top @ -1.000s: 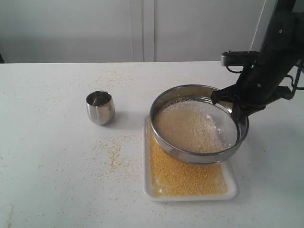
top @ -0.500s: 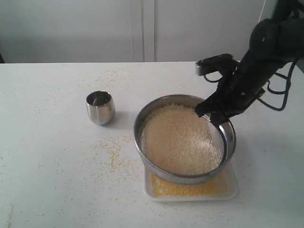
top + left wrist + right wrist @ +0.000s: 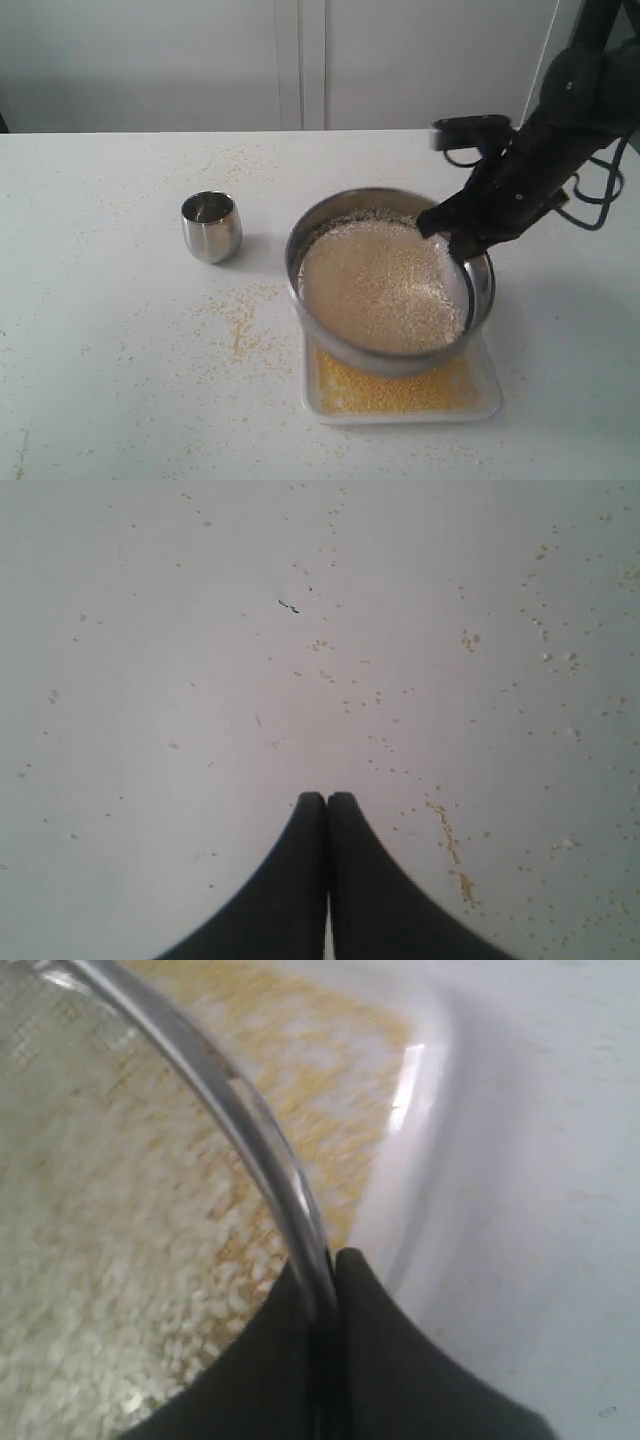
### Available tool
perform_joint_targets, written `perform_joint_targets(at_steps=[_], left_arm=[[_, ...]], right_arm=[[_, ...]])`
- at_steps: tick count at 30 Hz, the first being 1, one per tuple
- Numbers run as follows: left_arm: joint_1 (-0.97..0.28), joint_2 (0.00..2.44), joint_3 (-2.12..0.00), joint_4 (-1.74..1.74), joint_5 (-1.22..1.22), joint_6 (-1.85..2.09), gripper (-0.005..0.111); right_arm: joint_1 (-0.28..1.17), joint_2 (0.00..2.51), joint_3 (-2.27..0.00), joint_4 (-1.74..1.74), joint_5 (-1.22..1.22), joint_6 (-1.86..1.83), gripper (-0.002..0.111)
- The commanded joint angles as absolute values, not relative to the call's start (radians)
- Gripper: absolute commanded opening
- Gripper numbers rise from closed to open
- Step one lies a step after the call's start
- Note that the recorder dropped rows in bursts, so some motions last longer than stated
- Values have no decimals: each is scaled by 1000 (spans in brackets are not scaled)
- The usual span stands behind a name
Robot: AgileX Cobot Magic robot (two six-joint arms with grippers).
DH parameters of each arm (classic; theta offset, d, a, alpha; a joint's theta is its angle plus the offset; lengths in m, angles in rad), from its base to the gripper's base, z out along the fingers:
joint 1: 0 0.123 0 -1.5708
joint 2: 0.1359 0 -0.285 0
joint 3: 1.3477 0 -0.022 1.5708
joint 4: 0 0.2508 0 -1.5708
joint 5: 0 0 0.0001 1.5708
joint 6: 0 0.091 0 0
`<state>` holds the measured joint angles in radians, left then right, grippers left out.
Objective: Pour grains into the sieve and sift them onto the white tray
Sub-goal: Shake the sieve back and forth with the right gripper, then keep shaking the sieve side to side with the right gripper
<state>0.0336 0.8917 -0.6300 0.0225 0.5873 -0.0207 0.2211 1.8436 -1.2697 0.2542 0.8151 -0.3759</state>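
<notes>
Exterior view: the right arm [image 3: 560, 110] descends from the upper right, slanting down and left. The right end effector [image 3: 455, 235] is clamped on the far-right rim of the sieve [image 3: 400, 362], which is held tilted above the white tray [image 3: 490, 395]. Count: one sieve, one tray, one steel cup [image 3: 211, 226] standing apart on the desk [image 3: 100, 350]. Whitish grains [image 3: 380, 285] fill the sieve; yellow ones lie in the tray.

Left wrist view: the left end effector [image 3: 326, 802] hangs over the desk, fingers pressed together, empty.

Right wrist view: both fingers pinch the sieve rim, tray beneath.
</notes>
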Motion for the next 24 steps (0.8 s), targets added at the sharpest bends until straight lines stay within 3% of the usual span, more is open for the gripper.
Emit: perform_joint_targets(at_steps=[1,3,7,8,11,12,16,17,20,21,24], left_arm=[[36,884,-623,16,597,-22,0],[36,884,-623,16,599,-22,0],[36,884,-623,16,597,-22,0],[36,884,-623,16,597,-22,0],[36,884,-623,16,597,-22,0],[36,884,-623,16,597,-22,0],[36,884,-623,16,597,-22,0],[36,884,-623,16,597,-22,0],[36,884,-623,16,597,-22,0],[36,884,-623,16,597,-22,0],[36,884,-623,16,597,-22,0]], right_arm=[[198,1834,-1268,127,734,51,0],[191,1836,-1262,158,708,80,0],[239,1842,-1262,389,880,-650,0],[235,1842,-1262,357,859,-605,0],[184,1840,-1254,224,698,53,0],[182,1840,-1251,249,689,30,0],[236,1837,-1249,402,887,-703,0],[233,1835,-1247,363,868,-653,0],[176,1832,-1244,255,691,8,0],[173,1832,-1243,277,687,17,0],[225,1832,-1247,402,860,-511,0]])
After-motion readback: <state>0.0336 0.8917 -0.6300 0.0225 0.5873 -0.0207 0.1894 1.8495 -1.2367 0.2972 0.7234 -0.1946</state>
